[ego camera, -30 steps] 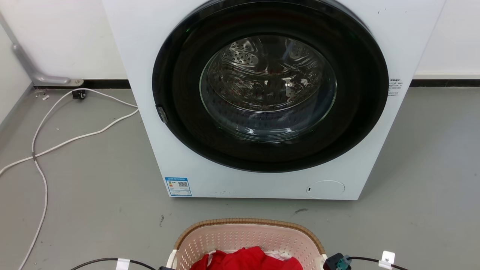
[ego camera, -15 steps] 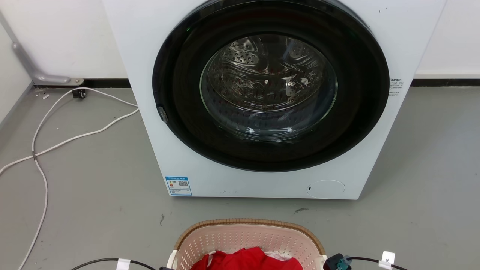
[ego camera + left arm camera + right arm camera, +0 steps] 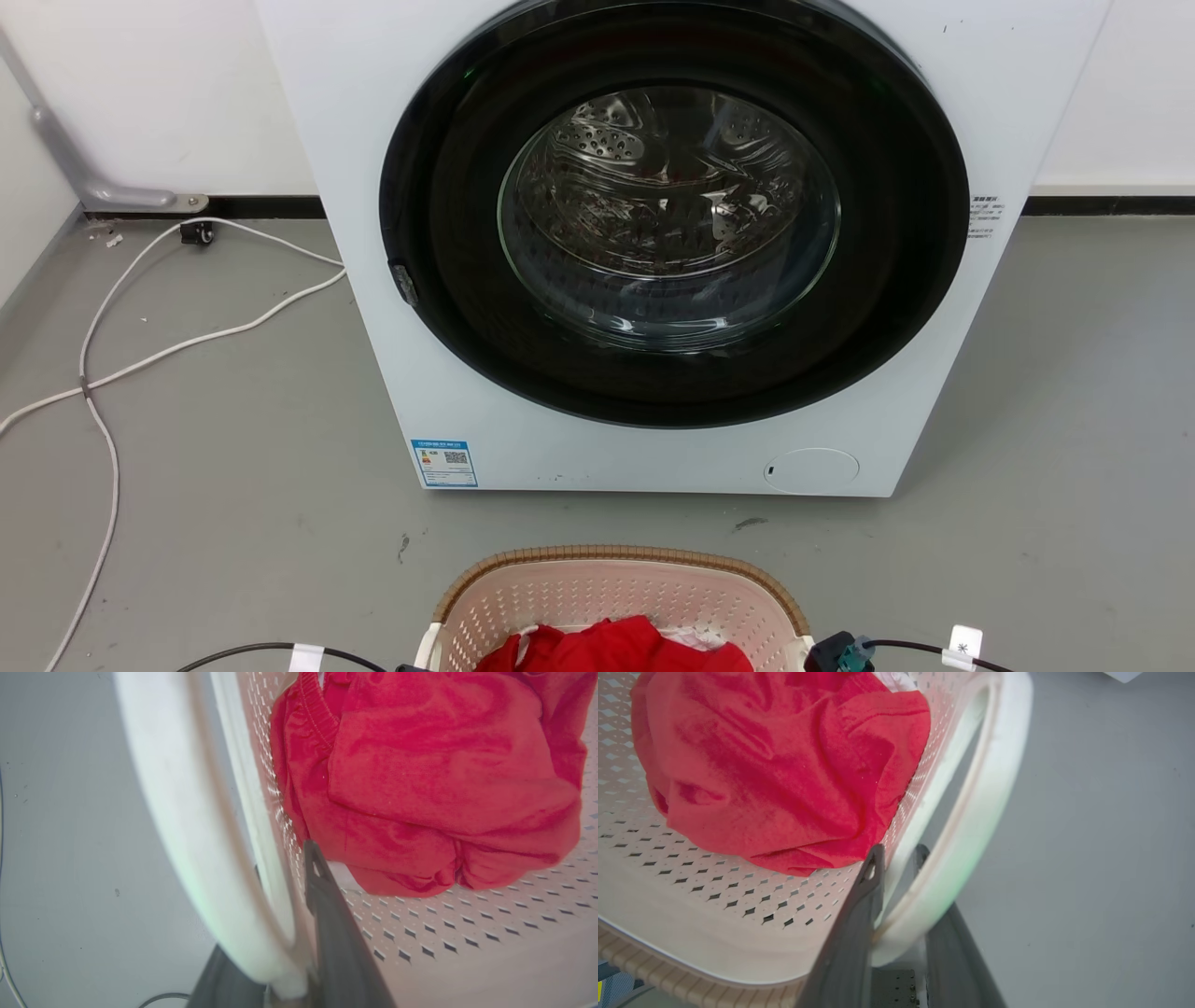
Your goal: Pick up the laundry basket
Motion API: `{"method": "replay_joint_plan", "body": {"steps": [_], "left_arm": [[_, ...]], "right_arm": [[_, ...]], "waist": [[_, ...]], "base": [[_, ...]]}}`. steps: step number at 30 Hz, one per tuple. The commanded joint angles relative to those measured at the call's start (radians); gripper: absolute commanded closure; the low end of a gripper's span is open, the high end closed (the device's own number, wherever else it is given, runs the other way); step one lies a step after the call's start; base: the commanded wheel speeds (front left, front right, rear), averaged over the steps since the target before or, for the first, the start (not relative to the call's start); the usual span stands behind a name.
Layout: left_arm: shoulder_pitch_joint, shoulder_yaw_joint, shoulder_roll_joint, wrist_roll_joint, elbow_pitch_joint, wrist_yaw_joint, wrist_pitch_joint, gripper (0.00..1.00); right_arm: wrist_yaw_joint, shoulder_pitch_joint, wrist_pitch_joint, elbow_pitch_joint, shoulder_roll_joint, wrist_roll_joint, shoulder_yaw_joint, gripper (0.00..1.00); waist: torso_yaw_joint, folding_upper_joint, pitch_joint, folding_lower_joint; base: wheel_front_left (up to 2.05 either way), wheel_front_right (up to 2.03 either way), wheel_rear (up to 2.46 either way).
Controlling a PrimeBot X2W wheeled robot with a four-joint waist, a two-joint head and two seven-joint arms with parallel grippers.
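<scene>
Ok, laundry basket (image 3: 616, 592) bottom centre of head view, red garment (image 3: 611, 651) inside. left gripper (image 3: 285, 868) & right gripper (image 3: 898, 858) each clamped on a white handle (image 3: 187, 812). Prob light, stiff plastic; lift level by handles.

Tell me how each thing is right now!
laundry basket: upright, holding clothes.
red clothes: crumpled inside the basket.
washing machine door: shut.
left gripper: closed on the basket's left handle.
right gripper: closed on the basket's right handle.
white cable: lying loose, curved.
</scene>
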Motion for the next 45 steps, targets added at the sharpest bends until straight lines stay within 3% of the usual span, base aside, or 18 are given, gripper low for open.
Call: {"method": "replay_joint_plan", "body": {"steps": [1, 45], "left_arm": [[0.002, -0.004, 0.02, -0.001, -0.002, -0.001, -0.004, 1.0], [0.005, -0.049, 0.023, -0.044, -0.001, 0.006, -0.009, 1.0]], "right_arm": [[-0.001, -0.01, 0.0, 0.006, -0.018, 0.0, 0.005, 1.0], [-0.001, -0.003, 0.001, 0.006, -0.021, 0.016, 0.022, 1.0]], "waist": [[0.0, 0.0, 0.0, 0.0], [0.004, 0.0, -0.001, 0.0]], "base": [[0.0, 0.0, 0.0], [0.0, 0.0, 0.0]]}}
